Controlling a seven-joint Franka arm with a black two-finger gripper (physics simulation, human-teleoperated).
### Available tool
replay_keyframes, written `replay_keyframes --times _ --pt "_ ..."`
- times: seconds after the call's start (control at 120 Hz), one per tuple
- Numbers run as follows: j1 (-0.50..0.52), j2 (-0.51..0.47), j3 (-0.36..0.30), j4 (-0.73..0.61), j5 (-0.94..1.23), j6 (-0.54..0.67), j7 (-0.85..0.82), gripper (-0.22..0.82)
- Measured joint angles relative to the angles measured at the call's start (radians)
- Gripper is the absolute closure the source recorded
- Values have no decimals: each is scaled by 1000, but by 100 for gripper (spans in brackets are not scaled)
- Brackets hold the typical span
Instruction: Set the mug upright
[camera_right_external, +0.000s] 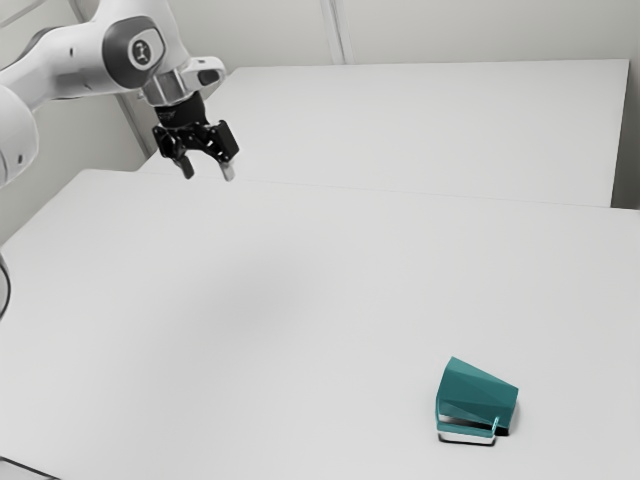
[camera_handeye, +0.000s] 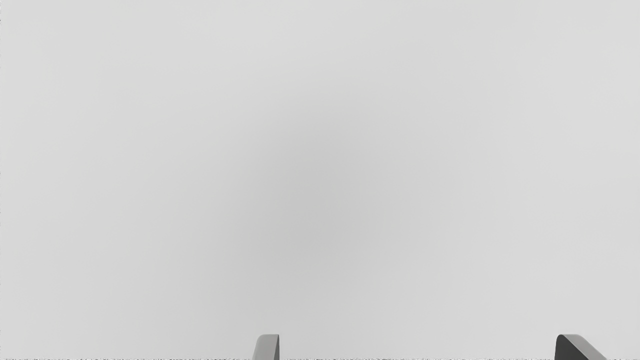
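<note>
Well apart from the teal mug (camera_right_external: 477, 393), toward the exterior view's upper left, the gripper (camera_right_external: 208, 174) hangs with its fingers spread wide and nothing between them. The mug lies on its side on the pale table (camera_right_external: 300, 320), its broader end nearer the exterior view's left and its handle (camera_right_external: 465, 431) low along the side facing that camera. Righting it probably calls for bringing the hand over the mug, then coming down slowly with one finger on each side of the body, clear of the handle, which could catch or make it roll. A firm hold and a small lift should leave room to turn it; the broader end is likely the mouth, so the narrower one should go down, set flat before release. From the exterior view's left edge, the arm (camera_right_external: 75, 66) reaches in high, wrist bent, fingers pointing downward.
</note>
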Motion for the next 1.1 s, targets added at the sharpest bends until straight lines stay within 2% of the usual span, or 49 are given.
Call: replay_keyframes --times 0.233,0.367,0.467,0.5,0.683,0.8,0.933,1.1 --pt "0 -4 -3 -4 -3 -11 2 0" --pt "-7 -15 -71 -59 -22 9 2 0" --pt "-5 -29 -86 -148 -140 52 5 0" --pt "-3 -35 -91 -184 -188 71 6 0" --pt "-11 -95 -216 -369 -349 235 16 0" --pt "-19 -78 -296 -420 -413 332 34 0" --pt "-25 -25 -322 -458 -526 429 83 0" --pt "-42 -88 -357 -580 -666 492 137 0"
